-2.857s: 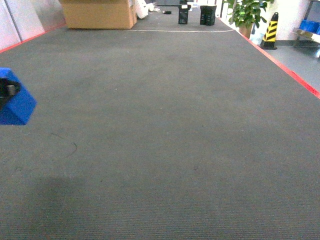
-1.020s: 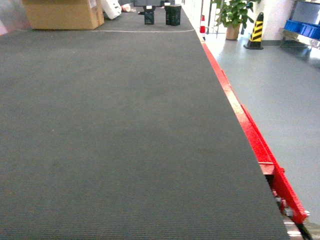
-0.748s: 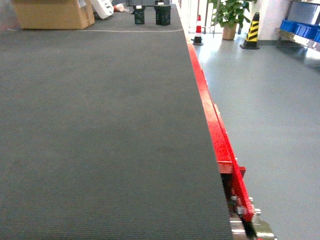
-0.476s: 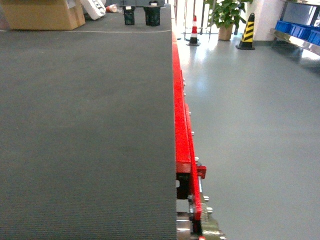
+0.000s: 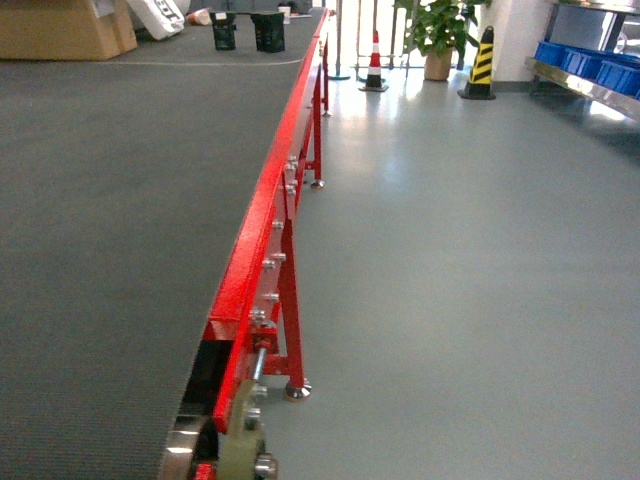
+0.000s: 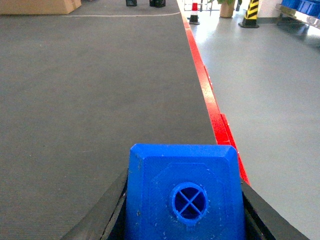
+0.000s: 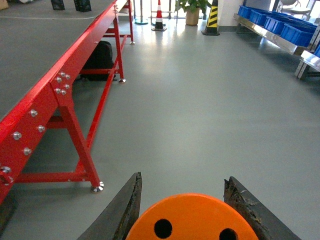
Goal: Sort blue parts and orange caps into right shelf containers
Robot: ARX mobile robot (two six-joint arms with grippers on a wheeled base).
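Observation:
In the left wrist view a bright-blue part (image 6: 184, 195) with a round hole in its top face fills the bottom of the frame, and my left gripper (image 6: 184, 210) is shut on it, a black finger (image 6: 107, 212) pressing each side. In the right wrist view an orange cap (image 7: 192, 218) with small holes in its flat top sits between the dark fingers (image 7: 125, 207) of my right gripper (image 7: 187, 210), which is shut on it. Blue shelf containers (image 7: 280, 25) line a metal shelf at the far right (image 5: 590, 65). Neither gripper shows in the head view.
A long grey-topped table with a red frame (image 5: 265, 220) runs along the left; its red legs (image 7: 75, 135) stand on smooth grey floor (image 5: 460, 260). Far back are a traffic cone (image 5: 375, 62), a yellow-black cone (image 5: 482, 62), a potted plant (image 5: 435, 35) and a cardboard box (image 5: 60, 28).
The head view has swung right: the grey table slid leftward, its red edge and legs came into sight, and the open floor and shelf with blue containers now fill the right.

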